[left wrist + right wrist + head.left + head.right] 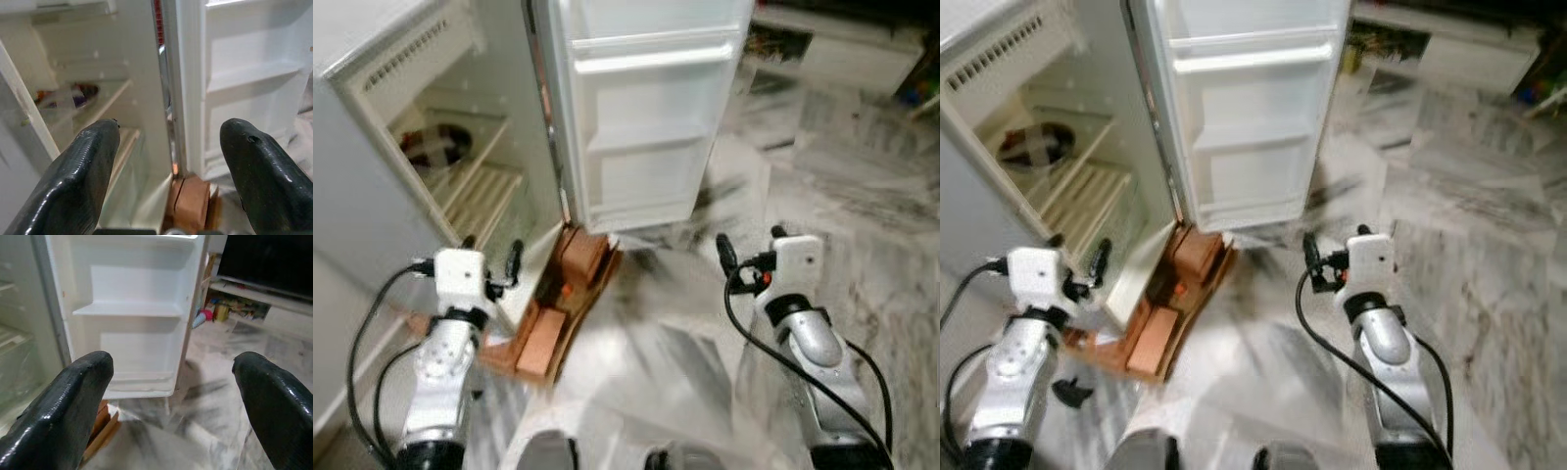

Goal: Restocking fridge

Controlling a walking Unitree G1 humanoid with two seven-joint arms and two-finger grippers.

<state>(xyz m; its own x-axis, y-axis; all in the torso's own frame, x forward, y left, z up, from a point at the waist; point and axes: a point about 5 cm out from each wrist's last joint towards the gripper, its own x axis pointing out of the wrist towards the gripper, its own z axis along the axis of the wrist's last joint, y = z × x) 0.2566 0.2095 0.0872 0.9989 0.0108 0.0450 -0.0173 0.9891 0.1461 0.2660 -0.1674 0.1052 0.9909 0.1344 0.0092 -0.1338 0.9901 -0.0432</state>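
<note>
Both pairs of our long black fingers [73, 181] are spread wide and empty: our left gripper [491, 262] hangs just before the open compartment of the white fridge [460, 147], and our right gripper [749, 253] hangs over the grey-veined marble floor [862, 196], off to the right of the fridge and well apart from it. We take the fridge as our landmark. Its white door [646, 117] stands swung open, its moulded door shelves bare. Inside the fridge, on an upper shelf, lies a dark rounded item [435, 145] too blurred for us to identify, with pale slatted shelves below it. At the foot of the fridge, just under the door's hinge edge, a stack of brown wooden blocks and boards [563, 304] rests on the floor. Beyond the fridge, a low white cabinet [842, 44] holds small colourful items. We carry nothing to restock with, so we judge the task barely begun. The risk ahead, as we see it, is stepping or swinging an arm into the wooden stack, or knocking the open door while turning, since both sit close to our left arm. We can read no brand, label or writing anywhere.
</note>
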